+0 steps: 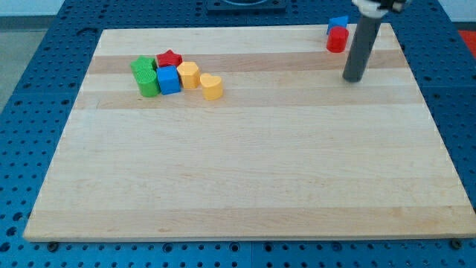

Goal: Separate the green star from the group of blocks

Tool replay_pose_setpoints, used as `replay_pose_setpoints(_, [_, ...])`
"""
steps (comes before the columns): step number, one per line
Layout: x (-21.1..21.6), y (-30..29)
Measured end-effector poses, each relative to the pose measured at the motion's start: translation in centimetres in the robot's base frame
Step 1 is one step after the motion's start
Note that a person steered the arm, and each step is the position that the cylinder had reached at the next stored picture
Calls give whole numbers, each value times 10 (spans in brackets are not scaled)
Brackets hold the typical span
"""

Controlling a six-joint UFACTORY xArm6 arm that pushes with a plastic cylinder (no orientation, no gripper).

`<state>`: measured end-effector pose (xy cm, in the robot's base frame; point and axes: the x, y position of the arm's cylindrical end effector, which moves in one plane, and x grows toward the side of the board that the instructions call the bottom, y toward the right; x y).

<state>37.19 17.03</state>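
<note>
The green star (142,65) sits at the left end of a cluster near the view's top left. It touches a green round block (148,83) below it and a red star (169,59) to its right. A blue cube (169,80), a yellow hexagonal block (188,75) and a yellow heart (212,86) complete the cluster. My tip (353,78) rests on the board at the view's top right, far from the cluster.
A red block (337,39) and a blue block (338,24) stand together at the board's top right corner, just left of the rod. The wooden board (245,171) lies on a blue perforated table (30,112).
</note>
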Motion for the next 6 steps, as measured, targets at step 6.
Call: replay_pose_setpoints(6, [13,-300])
